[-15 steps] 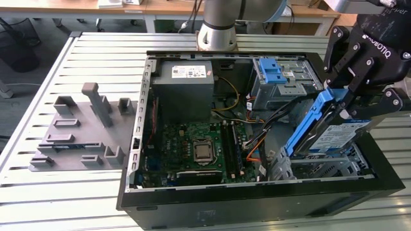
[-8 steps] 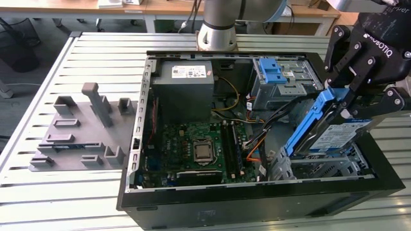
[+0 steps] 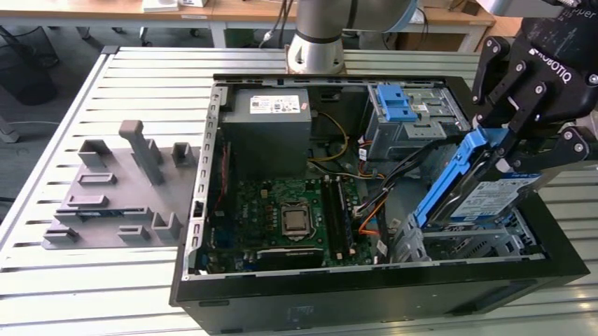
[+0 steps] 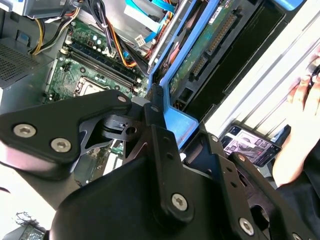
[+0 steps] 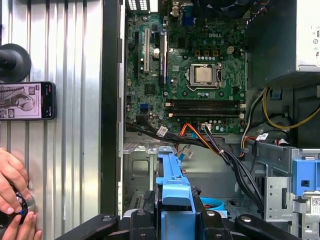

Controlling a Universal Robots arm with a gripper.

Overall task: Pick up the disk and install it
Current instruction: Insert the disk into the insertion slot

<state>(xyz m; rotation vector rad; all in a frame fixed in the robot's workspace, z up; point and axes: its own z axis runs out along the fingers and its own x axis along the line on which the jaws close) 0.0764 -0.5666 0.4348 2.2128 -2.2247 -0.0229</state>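
Over the open computer case point(image 3: 201, 210), the gripper point(image 3: 509, 143) clamps the disk point(image 3: 486, 189) (tilted, blue-framed) above its bay.

Blue-framed silver disk point(image 3: 486, 192), green motherboard point(image 3: 285, 210)

Robotics lab, slatted metal workbench point(image 3: 122, 280), opened computer case point(image 3: 374, 294), grey fixture block point(image 3: 122, 189), desks behind

The black claw point(image 3: 500, 150) is seen at the exterior view's right, lowered from above, its fingers point(image 3: 512, 112) clamped on the disk point(image 3: 486, 192), which is held on edge.
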